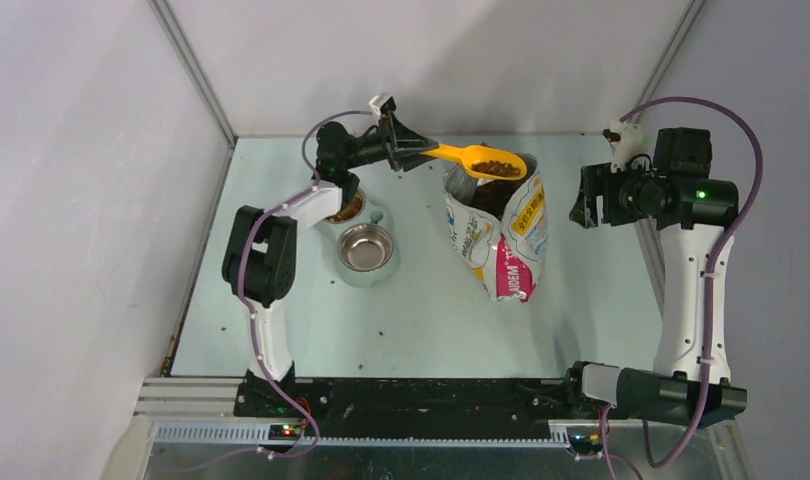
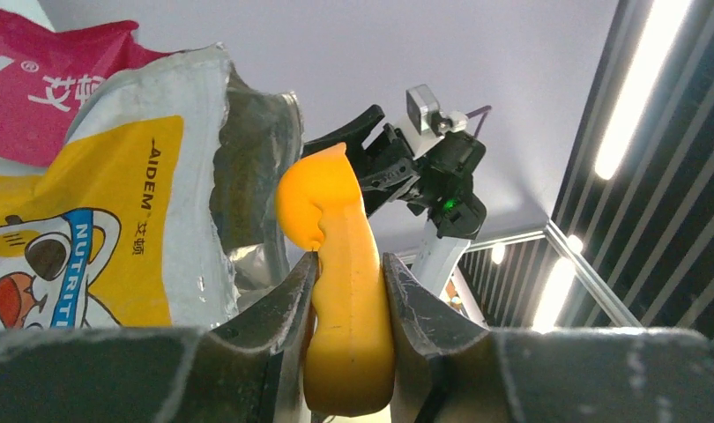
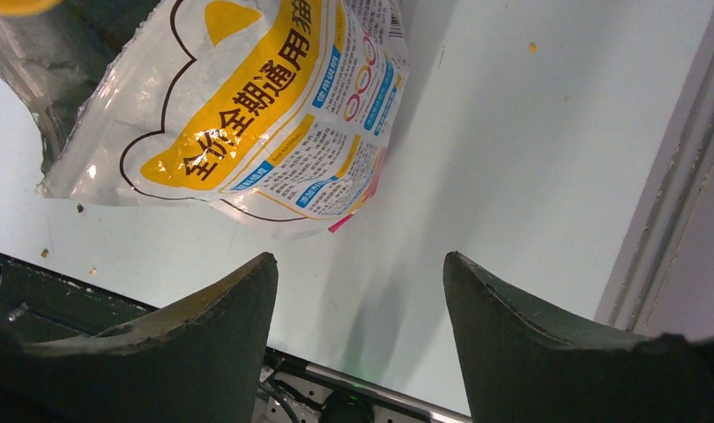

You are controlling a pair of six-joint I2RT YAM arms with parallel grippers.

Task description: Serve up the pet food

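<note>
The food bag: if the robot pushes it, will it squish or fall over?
It would probably squish: the bag looks like thin, crinkled foil with dented sides. It might also tip, since it stands tall on the table with its top open.

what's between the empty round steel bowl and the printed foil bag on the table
Nothing: the pale green tabletop between the empty round steel bowl and the printed foil bag is bare, as the top view shows.
</note>
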